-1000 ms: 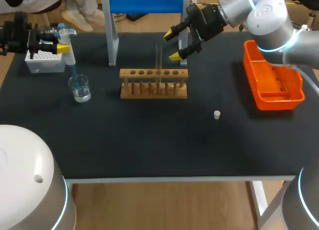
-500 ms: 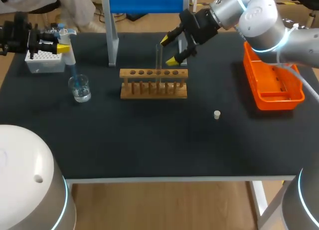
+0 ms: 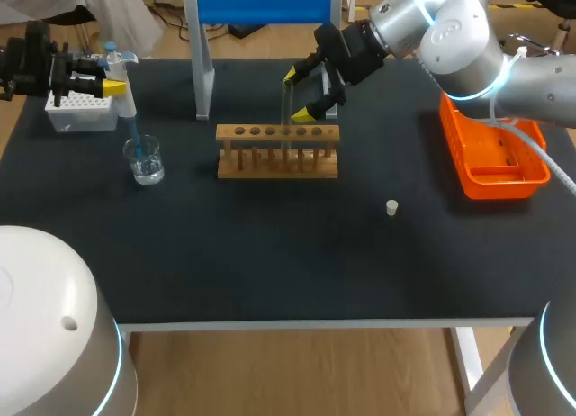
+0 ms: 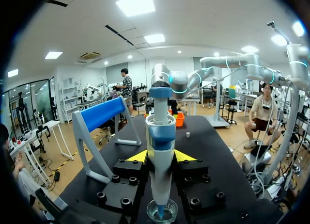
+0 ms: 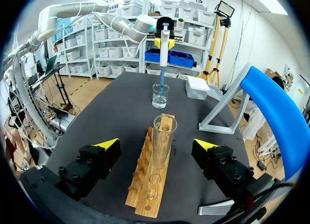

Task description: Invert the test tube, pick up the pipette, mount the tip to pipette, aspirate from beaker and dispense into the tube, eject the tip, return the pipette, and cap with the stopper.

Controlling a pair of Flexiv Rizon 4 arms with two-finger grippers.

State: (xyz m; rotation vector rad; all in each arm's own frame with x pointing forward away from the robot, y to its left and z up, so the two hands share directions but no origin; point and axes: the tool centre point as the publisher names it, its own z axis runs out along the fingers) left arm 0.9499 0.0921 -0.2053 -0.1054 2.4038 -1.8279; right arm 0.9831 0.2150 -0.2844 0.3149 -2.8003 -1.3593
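The clear glass test tube (image 5: pixel 163 136) stands in the wooden rack (image 5: pixel 147 195), between the parted fingers of the right gripper (image 5: pixel 156 144). The left gripper (image 4: pixel 161 156) clamps the blue-white pipette (image 4: pixel 161 136).

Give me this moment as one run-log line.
left tool: shut on pipette, tip in beaker | right tool: open around upright test tube in rack | stopper: loose on table

Rack (image 3: pixel 277 131) mid-table, tube (image 3: pixel 287 101) upright in it. Stand (image 3: pixel 261 4) behind rack. Beaker (image 3: pixel 144 158) left of rack, pipette (image 3: pixel 125 90) tip down in it; tip box (image 3: pixel 81 115) behind beaker. Stopper (image 3: pixel 391 207) right-front of rack. Bin (image 3: pixel 504 184) far right.
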